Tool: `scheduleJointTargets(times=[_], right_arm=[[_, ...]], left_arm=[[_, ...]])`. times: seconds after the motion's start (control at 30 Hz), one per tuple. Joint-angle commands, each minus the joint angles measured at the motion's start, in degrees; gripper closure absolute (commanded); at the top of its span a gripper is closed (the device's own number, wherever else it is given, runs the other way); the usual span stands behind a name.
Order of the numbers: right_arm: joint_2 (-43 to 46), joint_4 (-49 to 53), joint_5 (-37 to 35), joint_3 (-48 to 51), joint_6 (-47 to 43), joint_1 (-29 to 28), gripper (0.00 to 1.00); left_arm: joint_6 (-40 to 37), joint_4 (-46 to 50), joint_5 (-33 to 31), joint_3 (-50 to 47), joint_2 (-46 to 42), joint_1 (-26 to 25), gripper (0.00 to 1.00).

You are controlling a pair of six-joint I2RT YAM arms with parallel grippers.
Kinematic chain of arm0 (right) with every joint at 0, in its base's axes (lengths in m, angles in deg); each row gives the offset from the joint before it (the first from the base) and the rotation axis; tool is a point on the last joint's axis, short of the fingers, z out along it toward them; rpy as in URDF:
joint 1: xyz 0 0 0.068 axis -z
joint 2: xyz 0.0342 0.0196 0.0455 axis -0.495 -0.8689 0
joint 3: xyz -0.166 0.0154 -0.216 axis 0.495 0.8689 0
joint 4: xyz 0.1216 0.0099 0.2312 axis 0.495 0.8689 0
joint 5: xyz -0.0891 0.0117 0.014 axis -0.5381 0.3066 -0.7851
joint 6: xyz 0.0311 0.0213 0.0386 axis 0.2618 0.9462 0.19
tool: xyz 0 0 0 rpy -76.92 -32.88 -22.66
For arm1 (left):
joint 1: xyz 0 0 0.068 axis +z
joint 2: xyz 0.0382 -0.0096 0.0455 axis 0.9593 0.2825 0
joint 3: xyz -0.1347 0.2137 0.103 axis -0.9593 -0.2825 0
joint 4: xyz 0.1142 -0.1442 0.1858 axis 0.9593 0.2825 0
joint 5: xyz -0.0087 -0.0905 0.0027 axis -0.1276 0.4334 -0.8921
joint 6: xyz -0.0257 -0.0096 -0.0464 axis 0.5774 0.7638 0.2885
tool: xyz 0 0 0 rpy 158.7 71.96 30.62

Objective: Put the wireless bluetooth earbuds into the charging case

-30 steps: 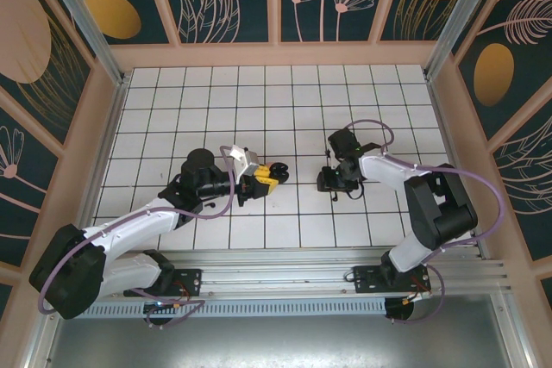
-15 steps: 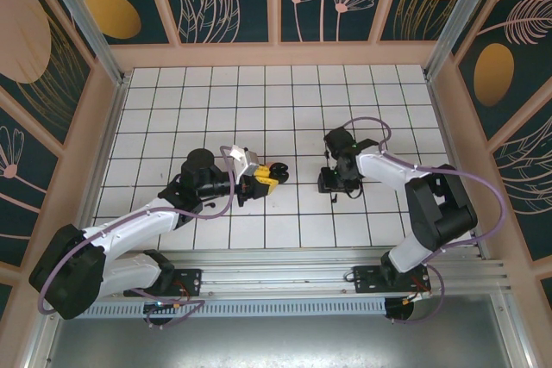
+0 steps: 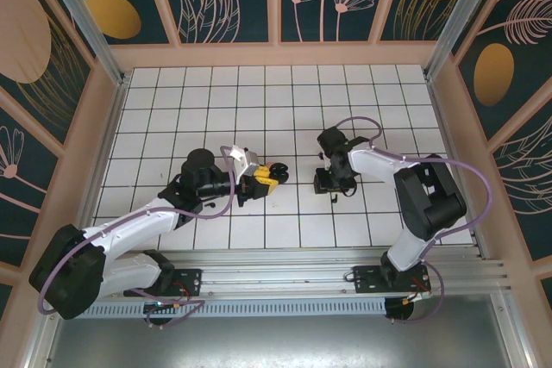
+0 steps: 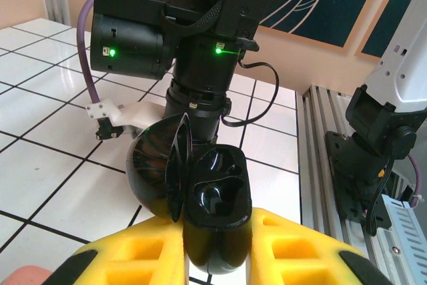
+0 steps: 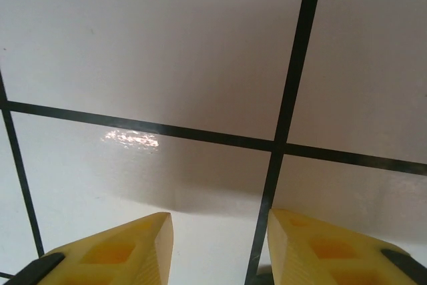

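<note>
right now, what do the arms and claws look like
The left arm and right arm: white links, black joints, a purple cable along each, green lights on the right wrist. The left claw and right claw: yellow fingers with moulded hollows.

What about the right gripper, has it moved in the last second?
Yes. Judged against the tiled floor in the top view, the right gripper has shifted slightly left, toward the charging case.

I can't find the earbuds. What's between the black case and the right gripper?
Just bare tiles, in the top view, between the case in the left gripper and the right gripper.
</note>
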Motion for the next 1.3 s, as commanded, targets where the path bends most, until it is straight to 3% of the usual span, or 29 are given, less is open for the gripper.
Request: scheduleJointTargets(times=[0.0, 0.87, 1.27], right_arm=[[-0.25, 2.55, -1.21, -0.57, -0.29, 0.07, 0.58], [3.36, 8.40, 0.21, 3.50, 5.21, -1.77, 0.60], [3.14, 8.96, -4.56, 0.32, 3.92, -1.37, 0.63]], left_arm=[[-0.54, 0.05, -0.13, 1.69, -1.02, -0.25, 0.78], [-0.25, 0.40, 0.19, 1.62, -1.55, -0.17, 0.78], [-0.26, 0.50, 0.31, 1.77, -1.55, -0.20, 0.77]])
